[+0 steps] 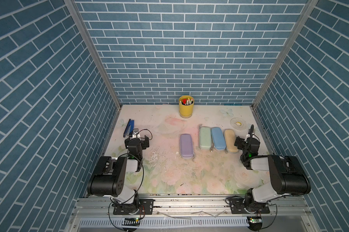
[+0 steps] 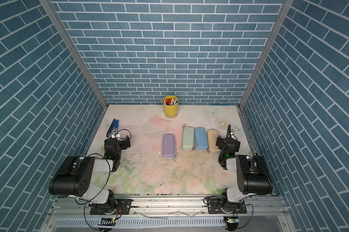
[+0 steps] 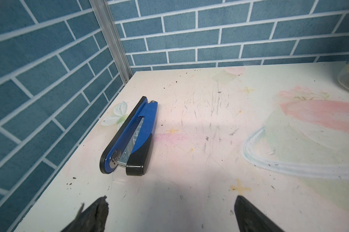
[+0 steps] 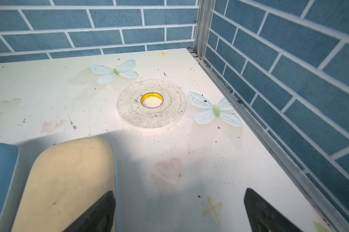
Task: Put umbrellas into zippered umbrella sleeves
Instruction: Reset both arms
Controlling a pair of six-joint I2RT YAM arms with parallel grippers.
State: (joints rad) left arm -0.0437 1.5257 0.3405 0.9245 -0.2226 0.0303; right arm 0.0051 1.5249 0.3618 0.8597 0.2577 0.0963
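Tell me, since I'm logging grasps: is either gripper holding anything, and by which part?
Nothing is held: the left gripper and the right gripper are both open and empty.

**Resting pose, both top views.** Left arm and right arm stand based at the near edge of the table. Each is folded back on itself, with the forearm reaching toward the table's far edge. The left gripper sits low over the table's left side with jaws spread wide. The right gripper sits low over its right side with jaws equally wide apart.
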